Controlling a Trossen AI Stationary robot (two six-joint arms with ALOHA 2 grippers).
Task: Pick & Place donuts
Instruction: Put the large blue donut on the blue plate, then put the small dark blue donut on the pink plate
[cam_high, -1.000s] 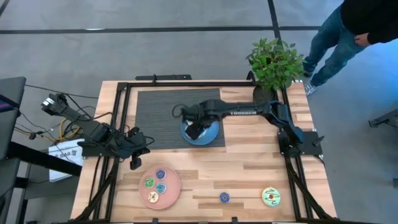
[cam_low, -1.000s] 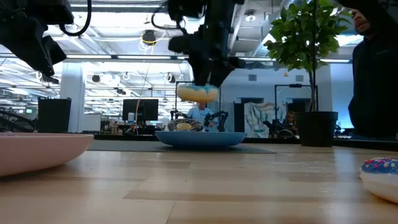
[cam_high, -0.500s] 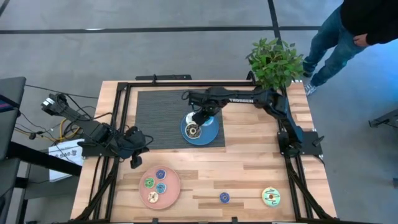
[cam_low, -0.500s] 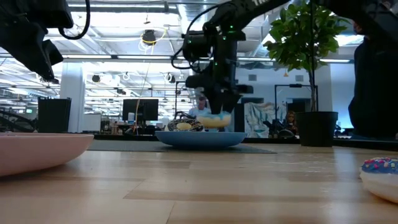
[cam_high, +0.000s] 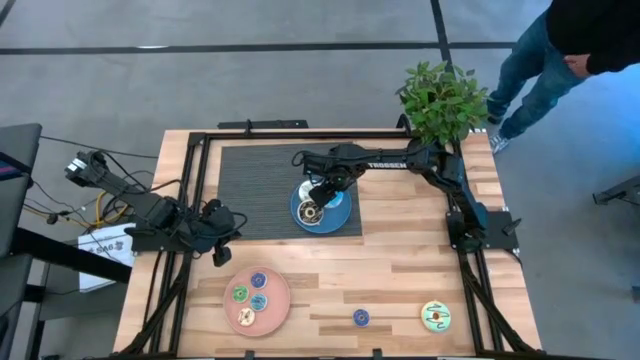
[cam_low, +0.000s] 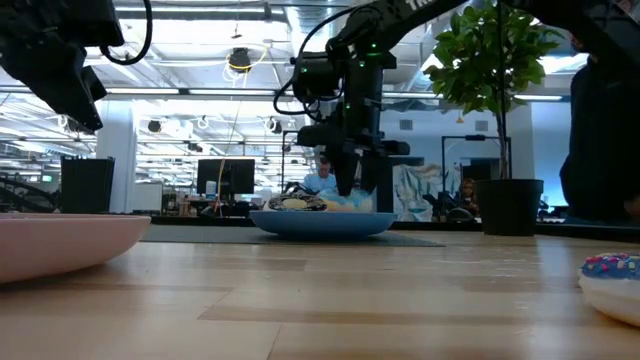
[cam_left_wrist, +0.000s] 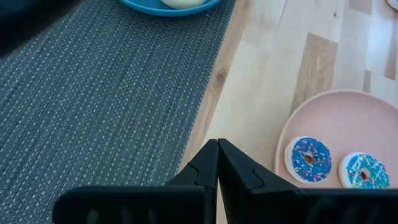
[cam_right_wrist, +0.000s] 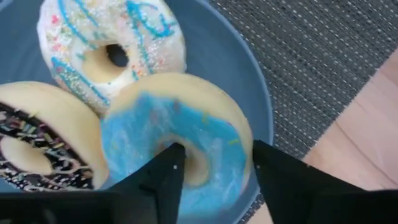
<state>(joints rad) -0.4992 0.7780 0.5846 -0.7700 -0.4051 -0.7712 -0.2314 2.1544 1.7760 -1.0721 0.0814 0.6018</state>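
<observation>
Blue plate holds three donuts; right end effector, fingers parted, straddles the blue-iced donut, apparently releasing. Yellow-green donut and small blue donut remain on desk. Left end effector closed, empty.

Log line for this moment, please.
right gripper: open over blue-iced donut on blue plate | left gripper: shut, idle by pink plate

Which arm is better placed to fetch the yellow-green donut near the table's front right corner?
Probably the right: its hand is over the blue plate and the yellow-green donut lies on its side. The left hand rests shut, far across.
</observation>
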